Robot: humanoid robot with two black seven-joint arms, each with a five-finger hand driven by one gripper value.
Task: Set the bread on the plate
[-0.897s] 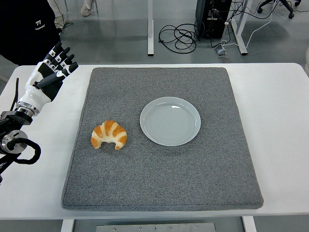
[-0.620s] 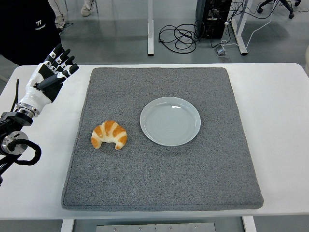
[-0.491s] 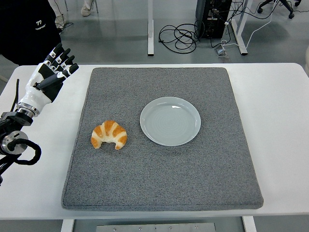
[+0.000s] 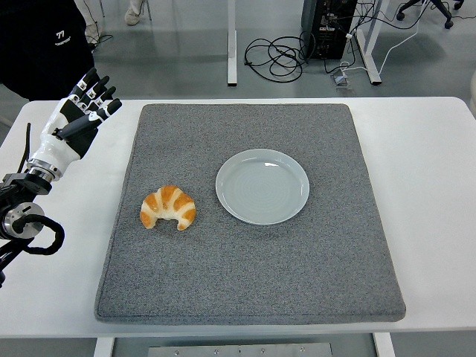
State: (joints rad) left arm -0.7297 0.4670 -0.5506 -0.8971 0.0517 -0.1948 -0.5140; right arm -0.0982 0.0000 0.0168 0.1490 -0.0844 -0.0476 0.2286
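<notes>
A golden croissant (image 4: 168, 207) lies on the left part of the grey mat (image 4: 245, 282), its ends pointing toward the near edge. Just right of it sits a round pale grey-blue plate (image 4: 262, 186) with nothing on it. My left hand (image 4: 84, 104) hovers over the white table beyond the mat's far left corner, well up and left of the croissant. Its fingers are spread and hold nothing. The right arm is out of sight.
A person in a dark top (image 4: 37, 41) stands at the top left, behind my left hand. Cables (image 4: 279, 56) and desk legs are on the floor beyond the table. White table (image 4: 424, 186) surface borders the mat on both sides.
The left hand has stayed still. The croissant and plate have not moved.
</notes>
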